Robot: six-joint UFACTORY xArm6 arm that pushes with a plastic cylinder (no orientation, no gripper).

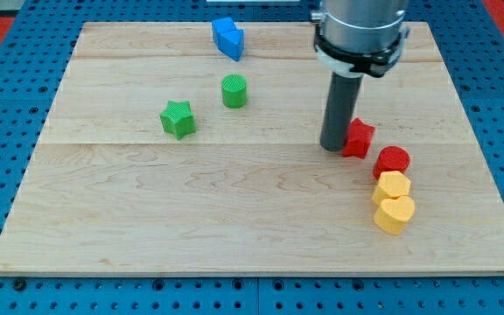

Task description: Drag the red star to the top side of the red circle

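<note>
The red star (358, 139) lies on the wooden board at the view's right, just up and left of the red circle (392, 161), close to it or touching. My tip (334, 146) rests on the board against the star's left side. The rod rises from it to the arm's grey body at the view's top.
A yellow hexagon-like block (393, 186) and a yellow heart (394, 213) sit in a column right below the red circle. A green star (178, 119) and a green cylinder (234, 91) lie left of centre. A blue block (227, 38) is at the top edge.
</note>
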